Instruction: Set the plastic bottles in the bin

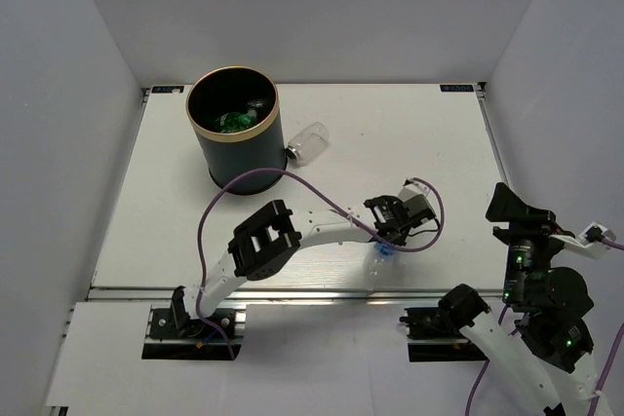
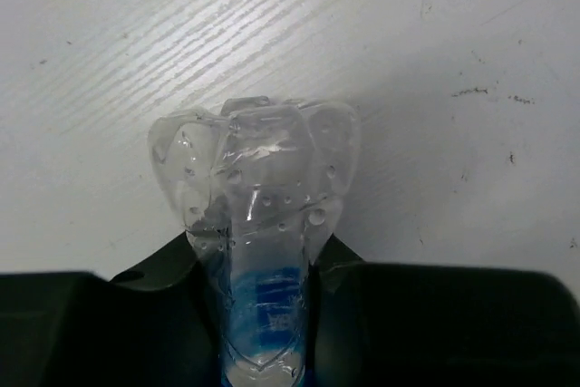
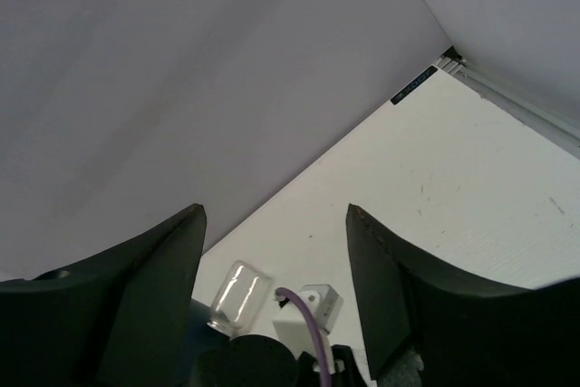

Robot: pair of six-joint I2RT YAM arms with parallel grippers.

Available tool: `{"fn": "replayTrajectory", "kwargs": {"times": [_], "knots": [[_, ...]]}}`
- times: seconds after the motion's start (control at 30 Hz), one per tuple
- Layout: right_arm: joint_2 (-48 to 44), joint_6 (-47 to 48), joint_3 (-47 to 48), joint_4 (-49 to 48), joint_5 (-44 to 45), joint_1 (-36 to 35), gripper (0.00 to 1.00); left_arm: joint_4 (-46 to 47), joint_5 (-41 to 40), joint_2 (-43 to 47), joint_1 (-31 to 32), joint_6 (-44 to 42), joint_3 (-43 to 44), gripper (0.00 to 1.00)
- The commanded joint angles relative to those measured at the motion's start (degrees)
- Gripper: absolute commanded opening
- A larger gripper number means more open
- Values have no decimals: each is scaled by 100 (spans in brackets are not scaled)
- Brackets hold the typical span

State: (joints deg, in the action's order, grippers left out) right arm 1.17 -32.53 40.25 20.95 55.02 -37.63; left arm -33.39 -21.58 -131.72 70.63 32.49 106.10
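Bin point(image 1: 239, 158) upright by the table's point(image 1: 439, 163) far-left corner, green bottle point(image 1: 232, 122) inside, clear bottle point(image 1: 308, 143) lying just beside, blue-labelled bottle point(image 1: 378, 258) near the front edge.

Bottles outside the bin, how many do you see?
2. One clear bottle lies beside the bin; one blue-labelled bottle is gripped in the left hand near the front edge. Others may be hidden.

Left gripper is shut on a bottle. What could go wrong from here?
1. The left gripper pinches the clear bottle at its labelled waist. The thin wall may buckle and slip out on the lift.
2. The purple cable loops close to the bin and could drag against it on the swing over.
3. A second bottle lies beside the bin and could get knocked away.
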Motion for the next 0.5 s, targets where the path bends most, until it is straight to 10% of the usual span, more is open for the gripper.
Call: {"fn": "replayTrajectory", "kwargs": {"times": [0.0,0.47], "knots": [[-47,10,-61,-284,-53,-34,64,-10,-381,813,30,-225,122,10],[542,625,-210,-732,-1528,-26,49,1796,-3339,4724,-497,-2289,-1740,2]]}}
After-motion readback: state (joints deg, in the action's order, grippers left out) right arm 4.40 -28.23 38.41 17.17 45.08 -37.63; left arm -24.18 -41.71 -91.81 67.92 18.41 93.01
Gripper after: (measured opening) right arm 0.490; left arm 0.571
